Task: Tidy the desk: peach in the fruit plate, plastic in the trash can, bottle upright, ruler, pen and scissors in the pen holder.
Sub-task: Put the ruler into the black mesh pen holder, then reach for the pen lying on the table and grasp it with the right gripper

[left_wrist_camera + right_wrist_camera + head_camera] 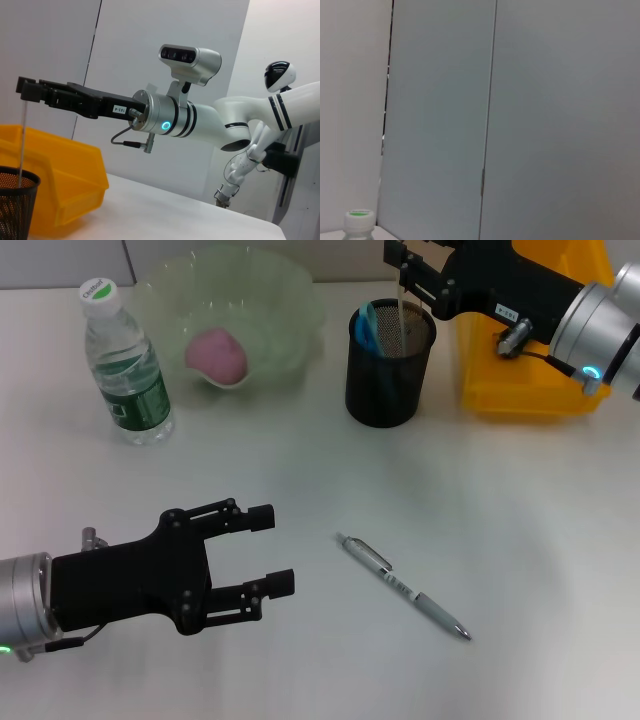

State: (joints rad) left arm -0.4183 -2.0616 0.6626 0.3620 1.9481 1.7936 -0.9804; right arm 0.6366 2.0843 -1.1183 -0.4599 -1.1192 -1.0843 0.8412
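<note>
Two arms over a white desk (300,470), grey wall panels behind. Landmark: black mesh pen holder (390,362). Yellow bin (530,350) just right of it, partly hidden by the right arm. Green plate (235,315) left of holder, pink peach (216,353) inside. Bottle (125,365) upright, farther left, cap only in right wrist view. Pen (405,587) lies flat on desk well in front of holder. Blue item inside holder, hard to identify. Right gripper (402,278) above holder, pinching a thin clear ruler (400,315) hanging down into it; fingertips cut off at frame edge. Left gripper (272,552) low, front-left of holder, jaws spread wide, holding nothing.
</note>
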